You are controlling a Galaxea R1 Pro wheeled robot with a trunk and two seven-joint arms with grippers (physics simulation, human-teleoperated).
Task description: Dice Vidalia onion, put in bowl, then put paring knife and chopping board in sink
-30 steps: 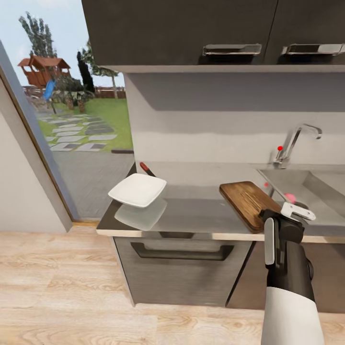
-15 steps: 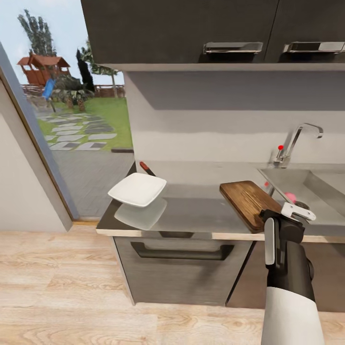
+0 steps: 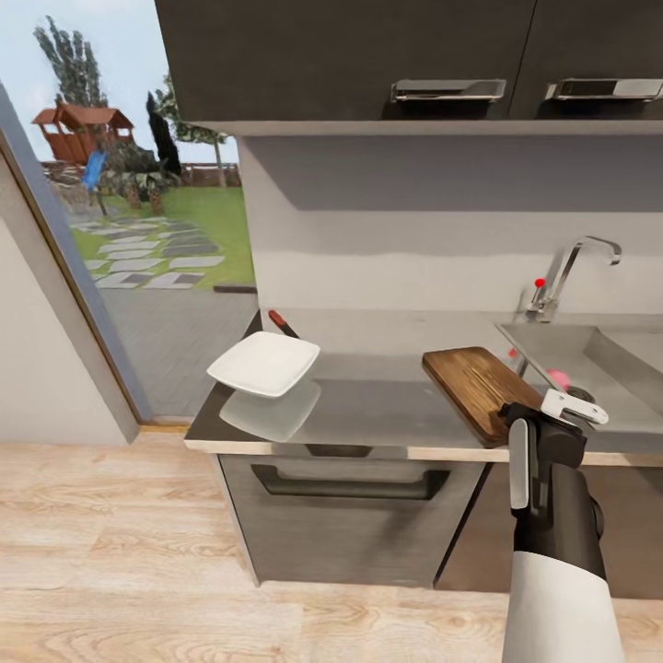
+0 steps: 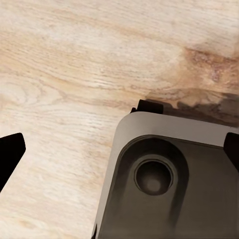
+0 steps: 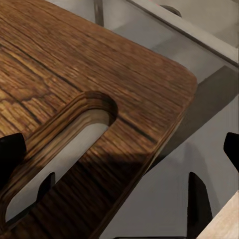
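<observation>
Low on the right of the head view, my right gripper [image 3: 552, 410] sits at the near end of the chopping board [image 3: 474, 387]. My right wrist view shows the board [image 5: 74, 99] close up, with its slot-shaped handle hole [image 5: 59, 149]. My two dark fingertips [image 5: 11, 154] stand far apart at the two sides of that frame, so my right jaws are wide and hold nothing.

The board lies on the grey countertop [image 3: 378, 405], with one side reaching toward the sink [image 3: 599, 354] at the right edge. A small pink thing [image 3: 558, 378] lies in the basin. The chrome faucet [image 3: 571, 272] stands behind it.

The white bowl [image 3: 264, 364] rests near the left end of the countertop. The paring knife [image 3: 282, 323] pokes out just behind the bowl.

My left wrist view looks down at the wood floor [image 4: 74, 74] and part of my grey base [image 4: 169, 174]. My left jaws are wide too, with a dark fingertip [image 4: 10, 154] at each side.
</observation>
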